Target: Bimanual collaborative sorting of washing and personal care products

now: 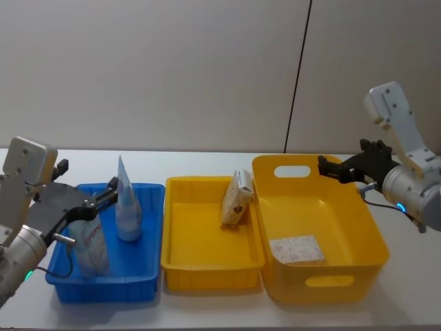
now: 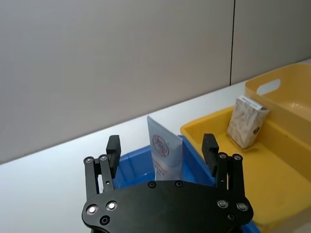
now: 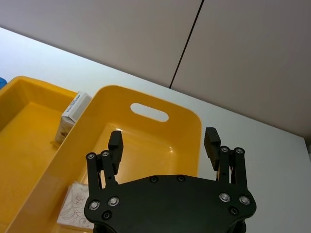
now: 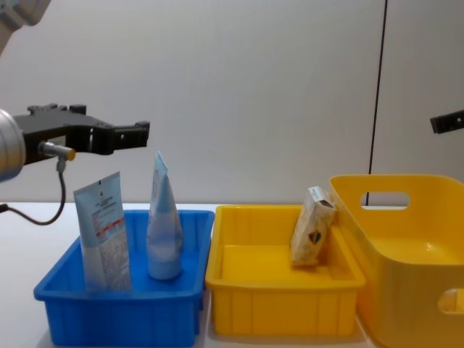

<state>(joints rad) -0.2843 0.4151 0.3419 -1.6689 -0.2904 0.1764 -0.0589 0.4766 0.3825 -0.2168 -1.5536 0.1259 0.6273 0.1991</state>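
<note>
Two pale-blue tubes stand upright in the blue bin (image 1: 148,276): one at the back (image 1: 128,208) (image 4: 164,226) (image 2: 165,154), one nearer the front left (image 1: 90,243) (image 4: 104,233). A beige pack (image 1: 236,198) (image 4: 313,226) (image 2: 248,121) (image 3: 73,114) leans on the right wall of the middle yellow bin (image 1: 207,265). Another pack (image 1: 296,249) (image 3: 77,208) lies flat in the big yellow bin (image 1: 331,286). My left gripper (image 1: 107,195) (image 2: 162,148) (image 4: 138,130) hovers open and empty above the blue bin. The right gripper (image 1: 325,169) (image 3: 164,141) is open and empty above the big bin's far rim.
The three bins stand side by side on a white table (image 1: 413,289), blue at the left, the handled yellow one (image 4: 406,239) at the right. A grey wall rises close behind. A cable hangs from my left wrist beside the blue bin.
</note>
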